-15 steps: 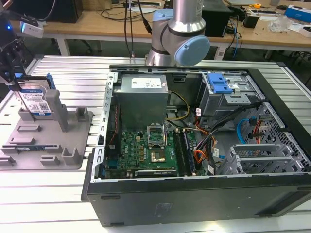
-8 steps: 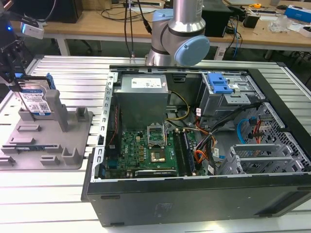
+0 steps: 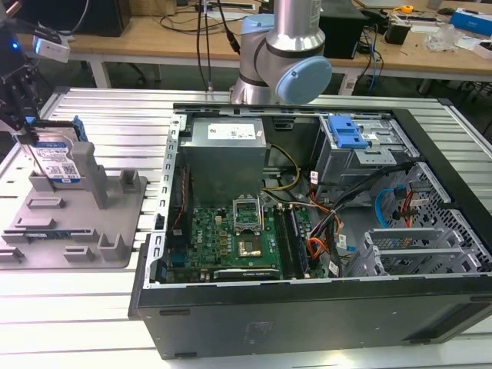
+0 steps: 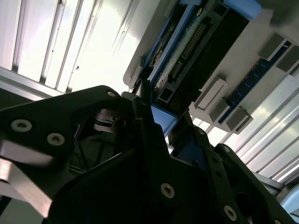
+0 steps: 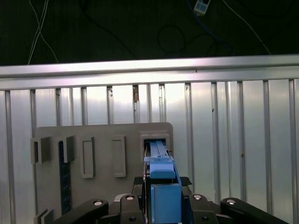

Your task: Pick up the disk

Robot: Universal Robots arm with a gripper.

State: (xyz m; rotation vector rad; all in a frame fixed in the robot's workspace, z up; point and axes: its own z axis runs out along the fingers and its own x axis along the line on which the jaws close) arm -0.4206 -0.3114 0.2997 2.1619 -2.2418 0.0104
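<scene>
Silver metal disk with blue side rails stands upright in the grey plastic fixture, the black gripper closed on its top edge; 1 tilted lift could jam it against the posts.

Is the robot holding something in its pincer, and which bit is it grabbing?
Yes. The pincer is shut on the disk, gripping its upper edge by the blue side rails, while the disk stands upright in the grey fixture.
</scene>
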